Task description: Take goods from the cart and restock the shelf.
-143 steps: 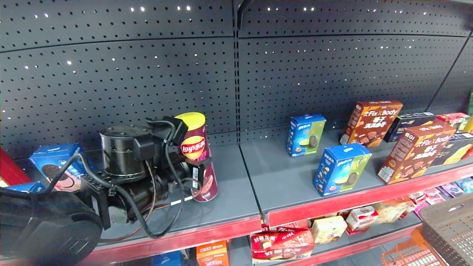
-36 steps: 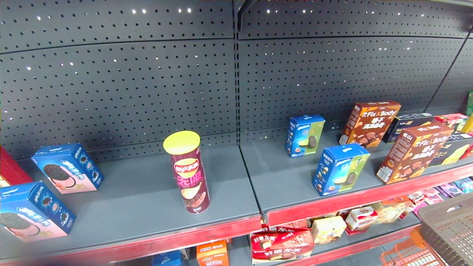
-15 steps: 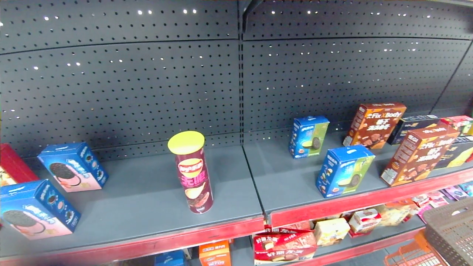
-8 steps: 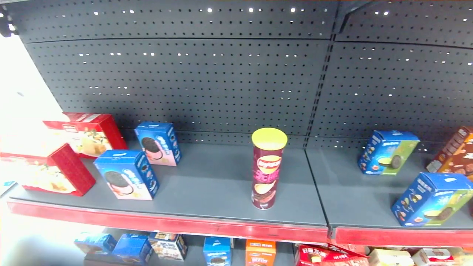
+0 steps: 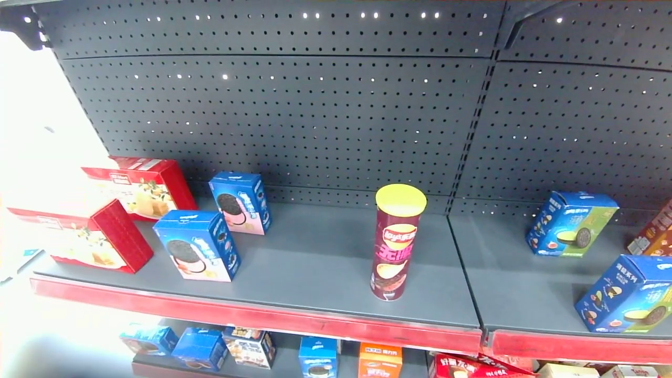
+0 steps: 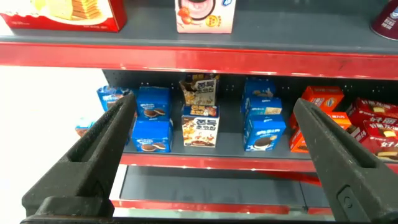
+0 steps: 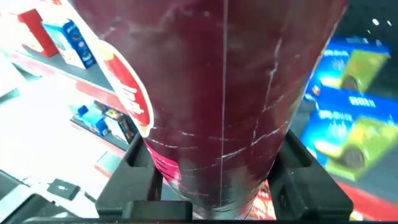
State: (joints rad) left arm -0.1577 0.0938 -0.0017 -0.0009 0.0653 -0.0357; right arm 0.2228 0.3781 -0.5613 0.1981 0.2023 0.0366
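The right tool (image 7: 214,171) was clenched on the held chip can (image 7: 217,81), seated inside its grip. The left tool (image 6: 214,106) hung released and empty. Risk: a tilted set-down could topple the shelved can (image 5: 396,244) on the shelf (image 5: 294,262) ahead.

The chip can (image 5: 392,257) is dark red with a yellow lid (image 5: 401,192). Cookie boxes (image 5: 197,245) at its nine o'clock are blue. The held can (image 7: 217,93) is dark red too.

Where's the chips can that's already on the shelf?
Head view: the chips can stands upright near the shelf front, right of the blue cookie boxes.
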